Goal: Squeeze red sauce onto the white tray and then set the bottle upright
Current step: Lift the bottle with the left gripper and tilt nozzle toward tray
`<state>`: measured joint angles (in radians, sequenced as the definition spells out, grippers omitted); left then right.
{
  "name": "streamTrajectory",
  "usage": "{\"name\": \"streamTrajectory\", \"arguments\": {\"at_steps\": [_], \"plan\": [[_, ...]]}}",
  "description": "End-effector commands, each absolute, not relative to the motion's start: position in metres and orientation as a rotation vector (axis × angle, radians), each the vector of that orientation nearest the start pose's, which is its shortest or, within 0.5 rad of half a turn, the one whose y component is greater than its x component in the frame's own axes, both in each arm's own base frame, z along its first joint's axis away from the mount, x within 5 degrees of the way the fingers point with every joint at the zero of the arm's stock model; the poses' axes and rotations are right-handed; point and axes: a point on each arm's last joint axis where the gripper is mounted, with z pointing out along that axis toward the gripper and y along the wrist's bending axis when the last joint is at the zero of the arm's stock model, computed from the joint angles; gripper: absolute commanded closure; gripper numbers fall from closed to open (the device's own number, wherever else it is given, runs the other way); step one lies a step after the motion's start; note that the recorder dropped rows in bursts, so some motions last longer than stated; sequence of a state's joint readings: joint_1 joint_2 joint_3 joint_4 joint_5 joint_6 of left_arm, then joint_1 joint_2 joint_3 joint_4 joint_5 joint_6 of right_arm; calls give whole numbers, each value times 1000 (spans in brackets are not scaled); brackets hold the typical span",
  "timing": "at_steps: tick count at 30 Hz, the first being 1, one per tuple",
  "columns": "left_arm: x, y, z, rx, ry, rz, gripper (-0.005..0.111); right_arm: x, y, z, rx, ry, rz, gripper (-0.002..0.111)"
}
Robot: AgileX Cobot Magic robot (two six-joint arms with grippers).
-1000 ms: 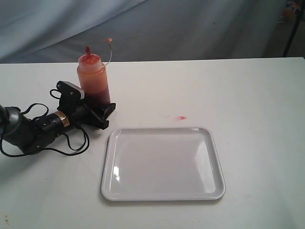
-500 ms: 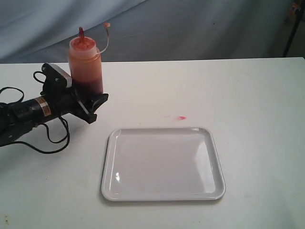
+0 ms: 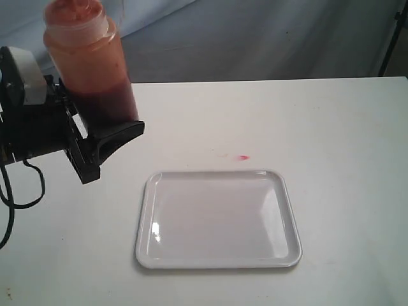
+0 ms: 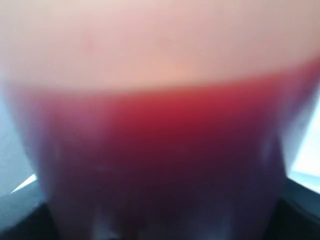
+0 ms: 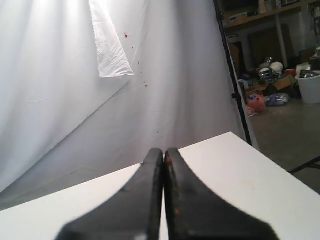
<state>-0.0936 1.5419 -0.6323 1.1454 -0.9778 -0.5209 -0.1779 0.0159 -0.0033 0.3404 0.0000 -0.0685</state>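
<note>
Left claw (image 3: 105,127) is gripping bottle (image 3: 89,64) upright, left of tray (image 3: 217,220); right claw (image 5: 164,165) is sitting with jaws pressed together.

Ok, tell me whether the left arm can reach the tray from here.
Probably yes. The left gripper holds the bottle up close beside the tray, and in the exterior view nothing stands between them.

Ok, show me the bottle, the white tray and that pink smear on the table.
bottle (image 3: 89,67), exterior view, middle of its side wall
white tray (image 3: 217,220), exterior view, bare middle of its floor
pink smear (image 3: 241,157), exterior view, its reddest spot
</note>
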Motion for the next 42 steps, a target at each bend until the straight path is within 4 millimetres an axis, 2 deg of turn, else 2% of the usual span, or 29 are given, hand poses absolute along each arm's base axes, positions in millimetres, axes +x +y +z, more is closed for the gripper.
{"name": "streamTrajectory", "arguments": {"at_steps": [1,4,8,14,22,26,28,30,34,37,42], "plan": [[240,-123,248,1014,1536,-532,107,58,-7,211,318,1483,140,108],[226,-133,259,1046,1579,-390,107,58,-3,212,270,1489,209,108],[223,-111,273,940,1688,-156,107,58,-2,216,261,1445,237,108],[217,-90,283,997,1684,151,107,58,-2,216,278,1443,254,108],[217,-86,285,1032,1671,231,107,58,-2,216,283,1442,260,108],[217,-84,284,1045,1672,269,107,58,-3,216,421,1412,402,108],[217,-84,284,1066,1660,285,107,58,-1,212,375,1468,374,108],[217,-86,284,1097,1638,294,107,56,3,221,294,1525,346,108],[215,-96,280,1256,1544,344,107,49,7,248,242,1497,372,108],[222,-101,273,1359,1510,393,107,41,13,271,169,1475,408,108],[241,-107,270,1388,1534,433,107,13,31,323,-188,1376,335,108]]}}
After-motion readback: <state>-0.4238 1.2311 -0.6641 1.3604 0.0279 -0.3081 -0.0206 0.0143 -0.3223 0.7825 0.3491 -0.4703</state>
